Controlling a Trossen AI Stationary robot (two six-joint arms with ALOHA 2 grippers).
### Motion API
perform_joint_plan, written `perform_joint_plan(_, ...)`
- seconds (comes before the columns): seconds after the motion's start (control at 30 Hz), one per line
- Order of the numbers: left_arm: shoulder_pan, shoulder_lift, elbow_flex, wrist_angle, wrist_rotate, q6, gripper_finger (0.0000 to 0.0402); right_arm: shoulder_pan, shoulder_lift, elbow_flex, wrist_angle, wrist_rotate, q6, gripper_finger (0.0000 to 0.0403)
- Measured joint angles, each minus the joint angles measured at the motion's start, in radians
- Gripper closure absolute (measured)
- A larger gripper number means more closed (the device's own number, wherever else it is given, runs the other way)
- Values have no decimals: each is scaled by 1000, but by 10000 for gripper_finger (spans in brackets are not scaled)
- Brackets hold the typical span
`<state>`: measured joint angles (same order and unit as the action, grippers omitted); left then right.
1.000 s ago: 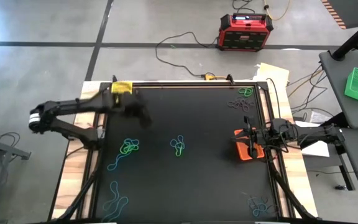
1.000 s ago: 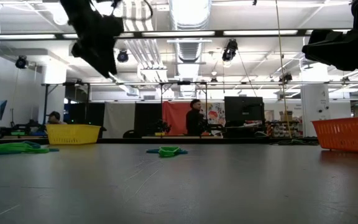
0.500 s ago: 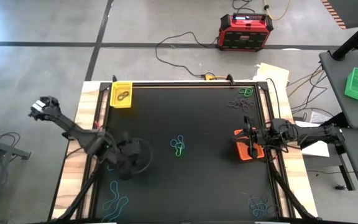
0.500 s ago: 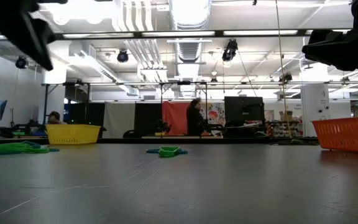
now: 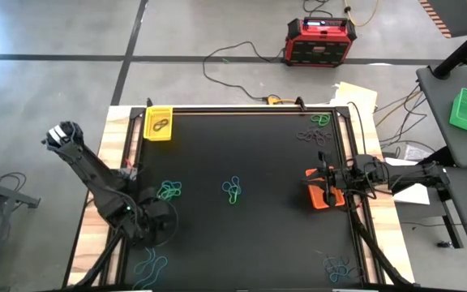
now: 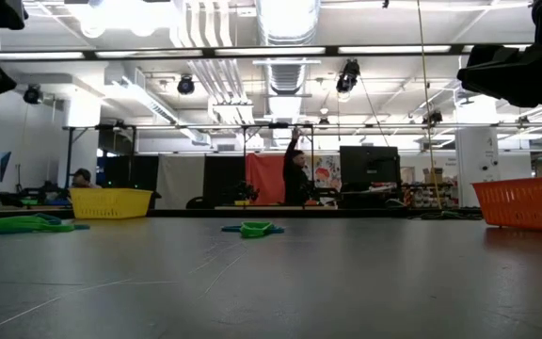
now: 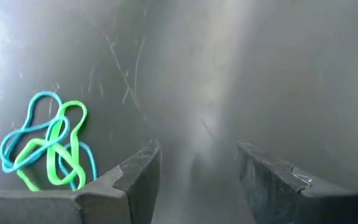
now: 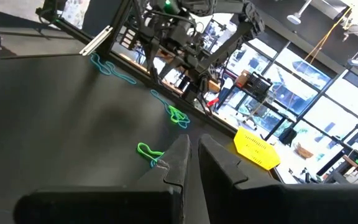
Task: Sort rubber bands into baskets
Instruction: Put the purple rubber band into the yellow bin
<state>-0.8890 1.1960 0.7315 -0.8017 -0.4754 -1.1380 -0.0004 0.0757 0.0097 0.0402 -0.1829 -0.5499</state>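
Black tabletop (image 5: 250,235): left gripper (image 7: 197,171), jaws apart and empty, hovers beside the green-and-blue rubber bands (image 7: 47,149), seemingly off its finger; right gripper (image 8: 192,155), shut, waits over the orange basket (image 5: 324,191).

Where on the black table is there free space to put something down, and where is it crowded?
Free: the stretch between the yellow basket and the dark bands at the far right corner, and the near middle below the central bands. Crowded: the left side, where the left gripper hovers by green-blue bands.
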Motion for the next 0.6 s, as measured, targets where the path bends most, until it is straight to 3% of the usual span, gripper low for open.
perform_joint_plan(0.17, 0, 15, -39, 147, -87, 76, 212, 0, 0, 0, 0, 0, 0, 374)
perform_joint_plan(0.4, 0, 82, -42, 454, -141, 351, 212, 0, 0, 0, 0, 0, 0, 374)
perform_joint_plan(0.6, 3, 145, -14, 571, -229, 484, 212, 0, 0, 0, 0, 0, 0, 374)
